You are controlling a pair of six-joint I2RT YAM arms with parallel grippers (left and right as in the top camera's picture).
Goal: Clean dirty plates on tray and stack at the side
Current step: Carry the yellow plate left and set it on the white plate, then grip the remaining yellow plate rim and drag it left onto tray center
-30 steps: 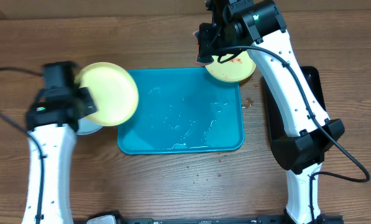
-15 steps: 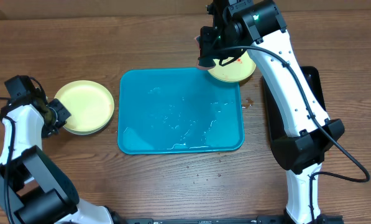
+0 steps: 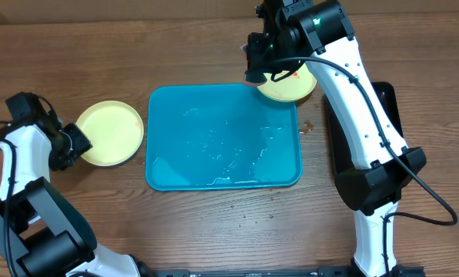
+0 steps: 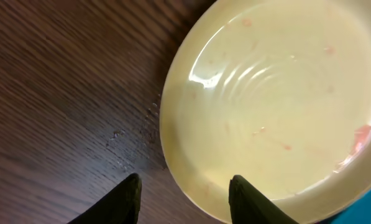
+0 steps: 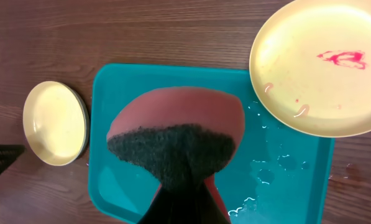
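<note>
Left gripper (image 4: 184, 193) half open, straddling rim of yellow plate (image 4: 278, 106); right gripper (image 5: 181, 198) clamped on sponge (image 5: 173, 124) above tray (image 5: 288, 186).

Glossy plastic plates (image 3: 110, 132), wet tray (image 3: 223, 137), wood-grain table (image 3: 198, 46).

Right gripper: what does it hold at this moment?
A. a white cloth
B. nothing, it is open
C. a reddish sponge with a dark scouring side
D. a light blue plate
C: the right wrist view shows the right gripper shut on the sponge, whose reddish body and dark scouring face are seen over the tray.
</note>
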